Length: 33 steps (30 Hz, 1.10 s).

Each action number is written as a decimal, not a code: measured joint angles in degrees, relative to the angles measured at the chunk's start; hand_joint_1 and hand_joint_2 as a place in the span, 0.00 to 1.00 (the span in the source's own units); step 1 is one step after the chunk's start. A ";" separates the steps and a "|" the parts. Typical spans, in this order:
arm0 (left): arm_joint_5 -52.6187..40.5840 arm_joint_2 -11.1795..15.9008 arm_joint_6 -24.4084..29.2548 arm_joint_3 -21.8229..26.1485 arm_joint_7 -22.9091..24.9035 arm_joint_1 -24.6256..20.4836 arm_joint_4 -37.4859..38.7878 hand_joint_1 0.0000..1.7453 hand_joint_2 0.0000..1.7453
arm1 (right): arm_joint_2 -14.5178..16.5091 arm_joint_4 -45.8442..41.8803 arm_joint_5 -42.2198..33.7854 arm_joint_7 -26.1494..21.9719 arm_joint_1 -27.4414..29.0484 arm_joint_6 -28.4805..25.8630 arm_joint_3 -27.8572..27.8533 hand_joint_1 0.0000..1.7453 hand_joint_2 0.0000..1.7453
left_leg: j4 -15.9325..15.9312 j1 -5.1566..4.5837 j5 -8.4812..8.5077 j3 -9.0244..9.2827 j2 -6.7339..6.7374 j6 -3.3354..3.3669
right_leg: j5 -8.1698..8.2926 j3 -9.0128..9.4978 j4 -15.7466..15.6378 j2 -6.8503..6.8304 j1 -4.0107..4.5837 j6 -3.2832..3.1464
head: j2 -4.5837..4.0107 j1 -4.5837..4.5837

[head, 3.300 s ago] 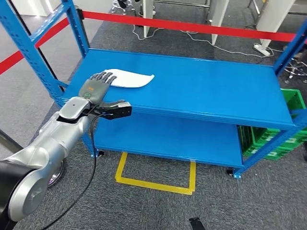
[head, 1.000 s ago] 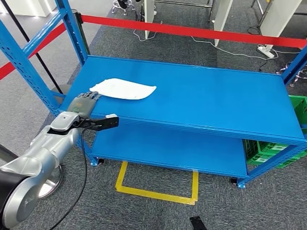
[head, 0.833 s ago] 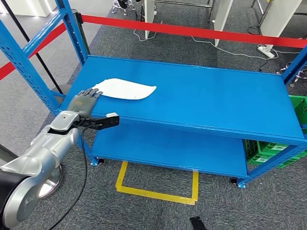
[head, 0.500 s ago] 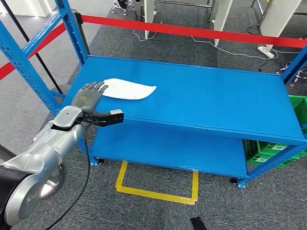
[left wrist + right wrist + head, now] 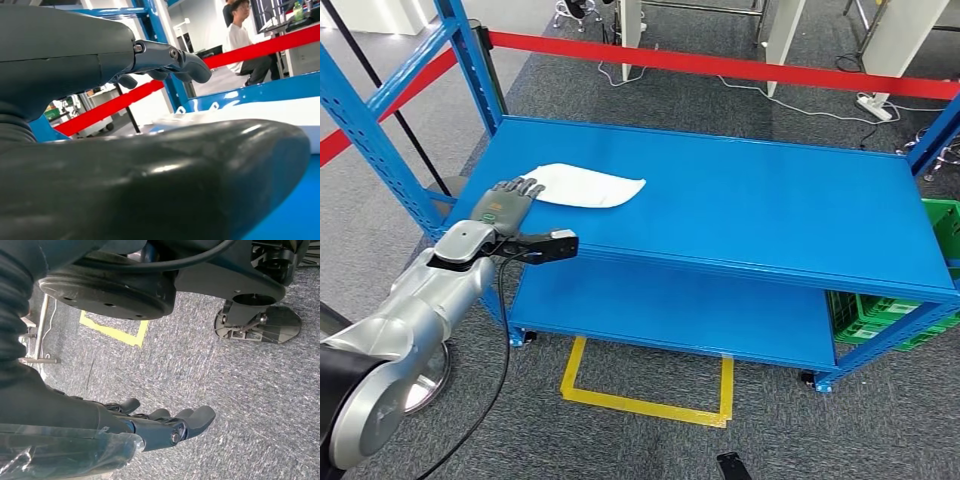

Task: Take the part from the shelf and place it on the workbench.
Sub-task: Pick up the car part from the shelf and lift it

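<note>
The left hand point(image 5: 505, 204), grey with dark fingers, lies flat and palm-down over the near left corner of the blue metal shelf point(image 5: 743, 200). Its fingers are stretched out and apart, holding nothing. The fingertips point(image 5: 527, 185) reach the near end of the flat white curved part point(image 5: 584, 186); whether they touch it or only overlap it cannot be told. In the left wrist view the dark fingers point(image 5: 177, 55) hang just above the part's pale surface point(image 5: 264, 107), with the thick thumb point(image 5: 170, 175) spread low beneath them. From the fingertips the part runs away across the shelf top, lying flat. Beyond the hand and the shelf a red barrier tape point(image 5: 712, 63) stretches over the grey carpet point(image 5: 433, 110), and behind that tape in the wrist view sits a person in a white top point(image 5: 241, 40).

The right hand point(image 5: 162, 425) hangs over grey carpet, fingers loosely extended and empty. Near it on the floor lies a yellow tape outline point(image 5: 113, 330).
</note>
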 joint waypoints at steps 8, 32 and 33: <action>-0.07 0.03 -0.08 -0.04 0.44 0.00 0.00 0.00 0.00 | 0.00 0.00 0.01 0.00 -0.01 -0.01 -0.02 0.00 1.00 | 0.02 -0.05 -0.02 -0.01 -0.01 0.02 | 0.00 0.02 -0.01 0.00 -0.05 0.01 | 0.00 -0.01; -0.71 -0.41 -0.07 -1.28 2.41 -1.12 -0.04 0.00 0.00 | 0.03 0.05 0.92 -0.32 -0.49 -0.08 -1.45 0.00 1.00 | 0.85 0.14 -3.06 2.32 -0.29 -0.40 | 2.84 -4.91 2.85 0.20 -1.24 1.37 | 0.00 0.67; -0.73 -0.41 -0.07 -1.29 2.45 -1.17 -0.04 0.00 0.00 | 0.04 0.07 0.92 -0.30 -0.47 -0.09 -1.46 0.00 1.00 | 0.96 0.06 -3.12 2.23 -0.32 -0.67 | 2.48 -4.79 2.60 0.35 -1.14 0.91 | 0.00 0.66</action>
